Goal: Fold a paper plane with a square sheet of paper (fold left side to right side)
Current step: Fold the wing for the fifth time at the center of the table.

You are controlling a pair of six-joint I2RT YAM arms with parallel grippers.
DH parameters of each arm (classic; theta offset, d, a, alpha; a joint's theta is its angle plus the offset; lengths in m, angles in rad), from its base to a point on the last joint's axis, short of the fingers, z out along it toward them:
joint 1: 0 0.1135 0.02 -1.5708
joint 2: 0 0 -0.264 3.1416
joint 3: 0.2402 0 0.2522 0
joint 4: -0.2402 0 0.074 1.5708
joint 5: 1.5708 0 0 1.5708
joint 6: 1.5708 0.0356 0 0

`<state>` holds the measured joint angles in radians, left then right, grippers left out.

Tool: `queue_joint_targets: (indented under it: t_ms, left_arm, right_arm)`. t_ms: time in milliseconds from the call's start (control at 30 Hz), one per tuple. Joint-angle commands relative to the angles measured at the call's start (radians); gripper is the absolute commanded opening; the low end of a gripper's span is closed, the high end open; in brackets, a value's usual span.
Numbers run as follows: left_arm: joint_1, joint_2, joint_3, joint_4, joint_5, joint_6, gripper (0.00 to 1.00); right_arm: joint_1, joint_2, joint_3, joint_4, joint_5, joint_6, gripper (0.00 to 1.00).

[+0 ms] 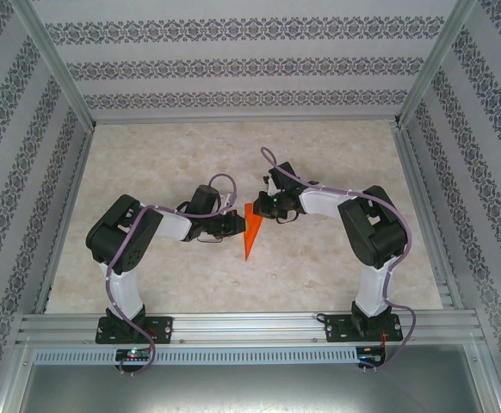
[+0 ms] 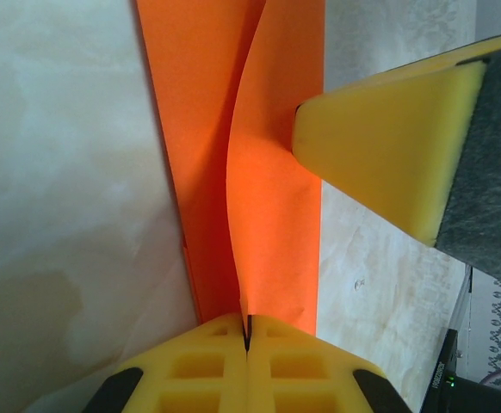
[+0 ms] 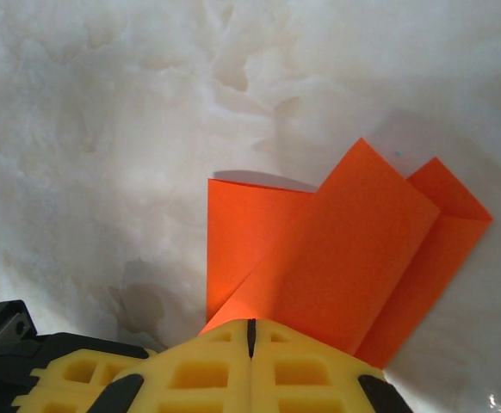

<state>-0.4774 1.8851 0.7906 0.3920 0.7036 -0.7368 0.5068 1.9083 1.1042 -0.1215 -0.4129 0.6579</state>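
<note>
While the left fingers and right fingers are both pinching shut on the paper plane, it is already looking wedge-shaped, with wing folds seemingly remaining.

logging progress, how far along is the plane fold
Done: the orange paper is already a narrow pointed wedge with layered flaps. In hand: the left gripper and right gripper both pinch it, one flap standing up curved. Left, likely: pressing that flap flat and creasing it.
</note>
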Motion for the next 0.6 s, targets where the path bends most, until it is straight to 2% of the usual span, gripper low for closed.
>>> queue_joint_targets:
  t_ms: [0, 567]
  left_arm:
    - [0.010, 0.033, 0.013, -0.050, -0.036, 0.035, 0.00]
    - [0.009, 0.044, 0.019, -0.050, -0.033, 0.032, 0.00]
  right_arm:
    - [0.002, 0.021, 0.010, -0.026, 0.028, -0.024, 0.04]
    - [-0.017, 0.029, -0.055, -0.011, 0.048, -0.023, 0.02]
